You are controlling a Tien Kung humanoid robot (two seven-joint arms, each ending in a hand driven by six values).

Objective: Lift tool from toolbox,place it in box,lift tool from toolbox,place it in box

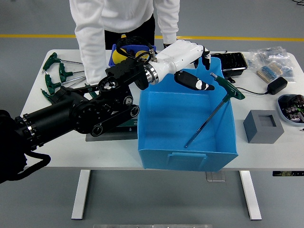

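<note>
One T-handle tool (213,111) leaned inside the blue box (187,154), handle at two o'clock, because the left hand (186,59) above hung open-fingered, holding nothing.

Bright, even overhead light; soft shadows, sharp focus.

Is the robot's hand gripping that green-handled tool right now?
No, the left hand is open above the blue box, and the green-handled tool leans free against its right wall.

Person (124,21) cut off above chest by top edge; toolbox (124,124) largely hidden behind left arm (80,116) and blue box (186,118)
</note>
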